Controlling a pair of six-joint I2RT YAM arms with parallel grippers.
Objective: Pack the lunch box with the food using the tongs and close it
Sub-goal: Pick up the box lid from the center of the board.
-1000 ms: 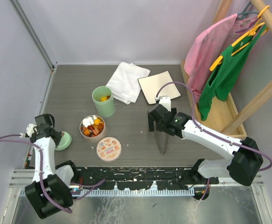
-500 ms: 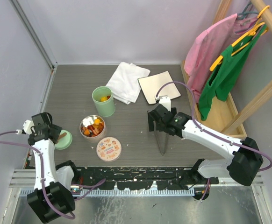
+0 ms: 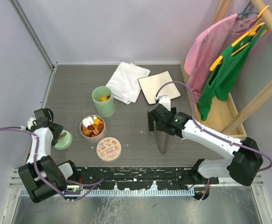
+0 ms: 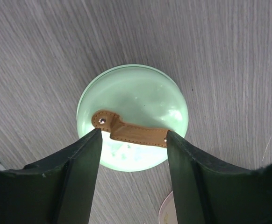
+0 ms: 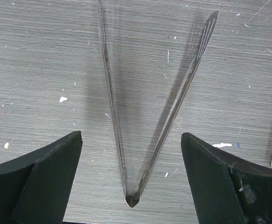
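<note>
Right wrist view settles the matter: the tongs [image 5: 132,197] lie flat on the worktop [image 5: 38,70], straight ahead of the right gripper [image 5: 131,137] and centred in its gap. Their joined tip sits at the bottom middle of the frame and the two thin arms fan out toward the top edge, so the long axis runs up the frame, away from the wrist. The jaws stand wide apart with nothing in them, one on each side of the V and clear of the metal.

From the top external view the tongs [image 3: 162,142] are at centre right, just under the right gripper [image 3: 153,124] - far nearer that arm than the other. I judge a straight descent and a squeeze across both arms near the joined end would pick them up.

The food [image 3: 92,127] sits heaped in a steel bowl [image 3: 82,134] left of centre, well apart from the tongs.

At lower left, the left gripper [image 4: 133,135] has its jaws partly open, holding nothing - they straddle the brown strap [image 4: 133,134] of the mint-green lid [image 4: 136,98].
</note>
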